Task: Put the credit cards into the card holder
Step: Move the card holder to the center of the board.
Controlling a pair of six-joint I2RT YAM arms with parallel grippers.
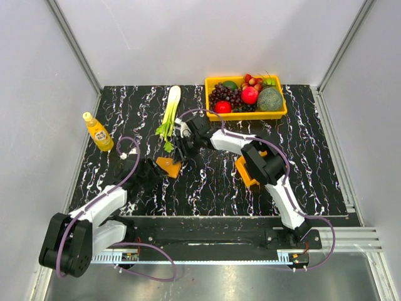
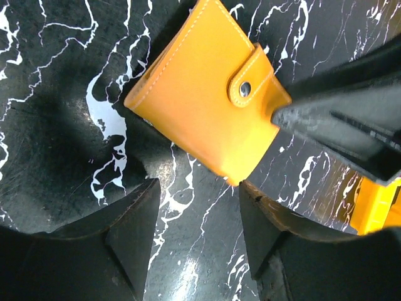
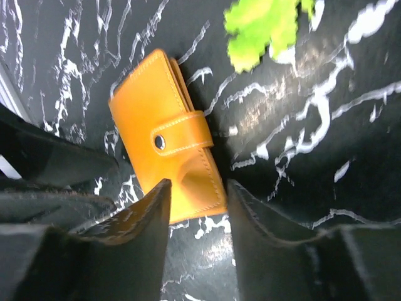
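Observation:
The card holder [image 1: 169, 166] is a flat orange wallet, folded shut with its snap strap fastened, lying on the black marbled table. My left gripper [image 1: 152, 170] sits just left of it, open; in the left wrist view the card holder [image 2: 207, 94] lies just beyond the left gripper [image 2: 199, 188], one corner close to the right fingertip. My right gripper [image 1: 182, 148] hangs over its far right side, open; the near end of the card holder [image 3: 163, 132] shows between the fingertips of the right gripper [image 3: 197, 188]. The credit cards are out of view.
A small orange tray [image 1: 246, 170] lies partly under the right arm. A yellow fruit basket [image 1: 213, 115] stands at the back, a celery stalk [image 1: 170, 108] left of it, and a yellow bottle [image 1: 98, 132] at far left.

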